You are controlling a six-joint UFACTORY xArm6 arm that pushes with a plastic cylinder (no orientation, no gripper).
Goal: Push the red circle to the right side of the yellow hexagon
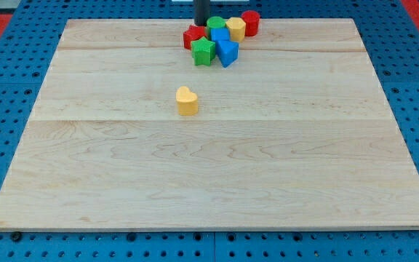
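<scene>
The red circle (251, 22) stands at the view's top, touching the right side of the yellow hexagon (236, 28). Both belong to a tight cluster with a green round block (215, 23), two blue blocks (219, 36) (228, 52), a green star (204, 52) and a red block (193, 36). My rod comes down at the top edge; my tip (201, 24) is at the cluster's top left, just left of the green round block and behind the red block.
A yellow heart-shaped block (187, 101) lies alone left of the board's middle. The wooden board (209, 175) rests on a blue pegboard (6, 87).
</scene>
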